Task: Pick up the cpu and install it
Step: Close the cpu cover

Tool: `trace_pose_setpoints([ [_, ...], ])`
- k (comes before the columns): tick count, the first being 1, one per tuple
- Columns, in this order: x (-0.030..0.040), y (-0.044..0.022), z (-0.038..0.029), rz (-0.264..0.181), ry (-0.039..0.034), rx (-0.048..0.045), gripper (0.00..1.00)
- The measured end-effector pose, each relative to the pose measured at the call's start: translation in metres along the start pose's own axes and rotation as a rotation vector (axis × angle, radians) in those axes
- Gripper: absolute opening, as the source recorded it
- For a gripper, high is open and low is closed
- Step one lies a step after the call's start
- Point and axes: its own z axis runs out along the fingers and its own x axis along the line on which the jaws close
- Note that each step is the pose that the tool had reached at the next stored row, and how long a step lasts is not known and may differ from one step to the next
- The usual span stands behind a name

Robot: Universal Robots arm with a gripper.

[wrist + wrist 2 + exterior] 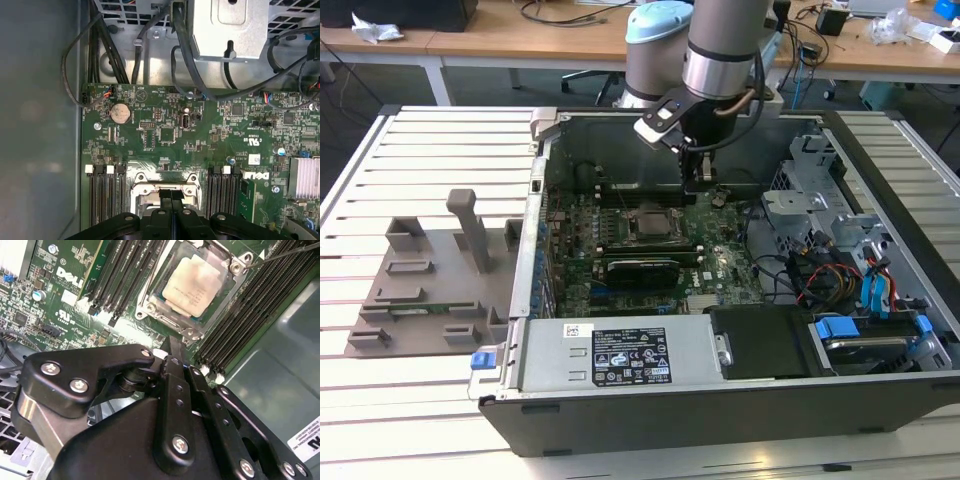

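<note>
Cpu [192,286] lies in the socket [633,223], centre of the exterior view, inside the open case [740,415]. Gripper [699,182] hangs over the board [165,125], upper centre of frame, just to the exterior view's right of the socket. Fingers [165,196] together, nothing between them, clear of the cpu.

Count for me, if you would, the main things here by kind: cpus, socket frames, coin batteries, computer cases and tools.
cpu: 1
socket frame: 1
coin battery: 1
computer case: 1
tool: 1
Total: 5
</note>
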Motion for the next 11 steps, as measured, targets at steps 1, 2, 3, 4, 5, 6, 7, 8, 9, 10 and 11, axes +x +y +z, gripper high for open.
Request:
trace_pose_setpoints([
  [1,0.0,-0.0008,0.0001,0.0,0.0,0.0,0.11],
  [2,0.0001,-0.0017,0.0003,0.0,0.0,0.0,0.11],
  [3,0.0001,-0.0024,0.0004,0.0,0.0,0.0001,0.11],
  [4,0.0001,-0.003,0.0006,0.0,0.0,0.0,0.11],
  [5,0.0002,-0.0037,0.0008,0.0,0.0001,0.0,0.11],
  [6,0.0002,-0.0044,0.001,0.0,0.0,0.0,0.11],
  [7,0.0002,-0.0053,0.0012,0.0,0.0001,0.0,0.11],
  [8,0.0003,-0.0062,0.0014,0.0,0.0,0.0,0.11],
  [9,0.0003,-0.0074,0.0016,0.0,0.0,0.0001,0.11],
  [10,0.0003,-0.0083,0.0018,0.0,0.0,0.0,0.11],
  [11,0.0004,-0.0093,0.002,0.0,0.0,0.0,0.11],
])
